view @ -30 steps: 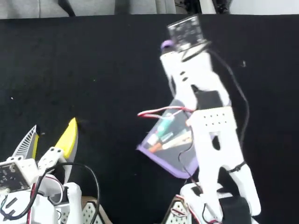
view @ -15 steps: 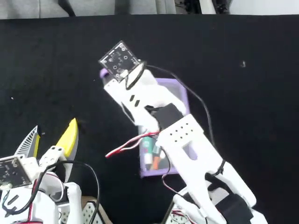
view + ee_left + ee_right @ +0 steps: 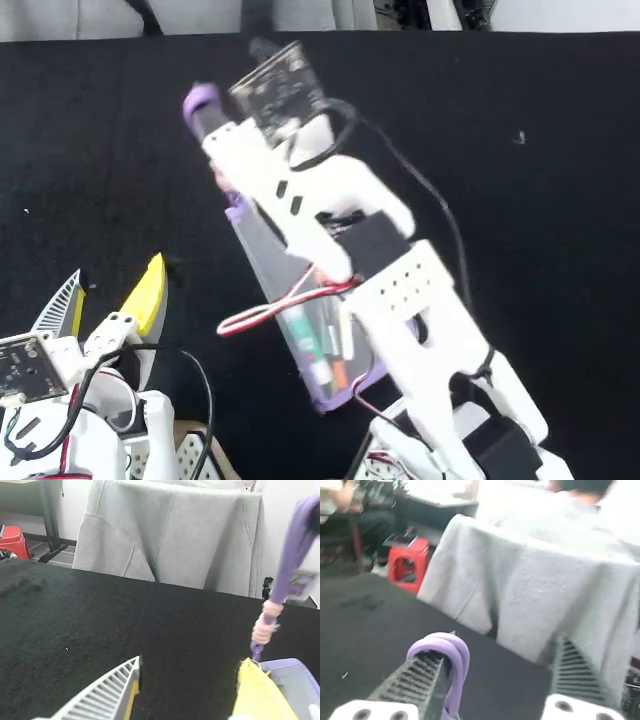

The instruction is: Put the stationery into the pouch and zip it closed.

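The clear pouch (image 3: 290, 290) with purple trim slants across the table middle, and several pens (image 3: 325, 345) show inside at its near end. Its purple loop strap (image 3: 200, 100) is raised at the far end. In the right wrist view that strap (image 3: 447, 662) hangs hooked over one finger (image 3: 415, 682) of my right gripper (image 3: 495, 660), whose jaws stand wide apart. My left gripper (image 3: 115, 268) rests open at the near left, a yellow finger (image 3: 148, 292) and a grey ribbed finger (image 3: 55, 305) apart. From the left wrist, the strap (image 3: 295, 545), the zipper pull (image 3: 262, 627) and a pouch corner (image 3: 297, 680) show past my left gripper (image 3: 191, 662).
The black tablecloth (image 3: 520, 200) covers the whole table. A grey cloth-draped chair (image 3: 170, 535) stands beyond the far edge, and a red stool (image 3: 12, 540) beside it. The right arm's white links (image 3: 400, 290) and cables lie over the pouch's right side.
The right arm has swung from the right of the table toward the far left, carrying the strap with it. The pouch turned and slid left under it. The left arm stayed put.
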`<state>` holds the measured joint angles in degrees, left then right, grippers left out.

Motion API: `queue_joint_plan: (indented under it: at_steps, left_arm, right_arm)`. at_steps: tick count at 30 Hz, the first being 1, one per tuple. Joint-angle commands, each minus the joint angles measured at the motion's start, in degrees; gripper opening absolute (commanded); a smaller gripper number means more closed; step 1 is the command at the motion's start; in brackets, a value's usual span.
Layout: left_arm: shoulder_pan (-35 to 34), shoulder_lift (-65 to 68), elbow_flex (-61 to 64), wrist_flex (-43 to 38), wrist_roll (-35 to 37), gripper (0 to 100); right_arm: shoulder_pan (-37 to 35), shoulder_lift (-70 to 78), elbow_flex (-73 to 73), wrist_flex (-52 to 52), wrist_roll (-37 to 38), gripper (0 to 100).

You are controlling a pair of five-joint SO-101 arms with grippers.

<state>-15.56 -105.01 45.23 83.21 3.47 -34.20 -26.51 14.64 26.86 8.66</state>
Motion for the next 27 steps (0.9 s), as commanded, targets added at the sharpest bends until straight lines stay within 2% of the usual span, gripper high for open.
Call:
queue_joint_plan:
  at_steps: [1, 7, 11, 17, 27]
  left_arm:
    - [-0.48, 0.35, -0.4, -0.44, 0.62, 31]
    - [-0.48, 0.35, -0.4, -0.44, 0.62, 31]
    - [-0.48, 0.35, -0.4, -0.44, 0.62, 31]
    - [-0.48, 0.35, -0.31, -0.35, 0.62, 31]
    - [-0.22, 0.35, 0.22, -0.35, 0.62, 31]
  right_arm:
    - [4.4, -3.12, -6.2, 0.09, -1.14, 36.3]
    - [4.92, 1.45, -1.1, 7.91, 0.26, 36.4]
    - [6.33, 7.78, -3.38, 20.13, 6.15, 36.4]
    - [7.74, 16.57, -11.21, 34.64, 6.68, 36.4]
    - [1.05, 33.71, -20.7, 48.26, 7.03, 36.4]
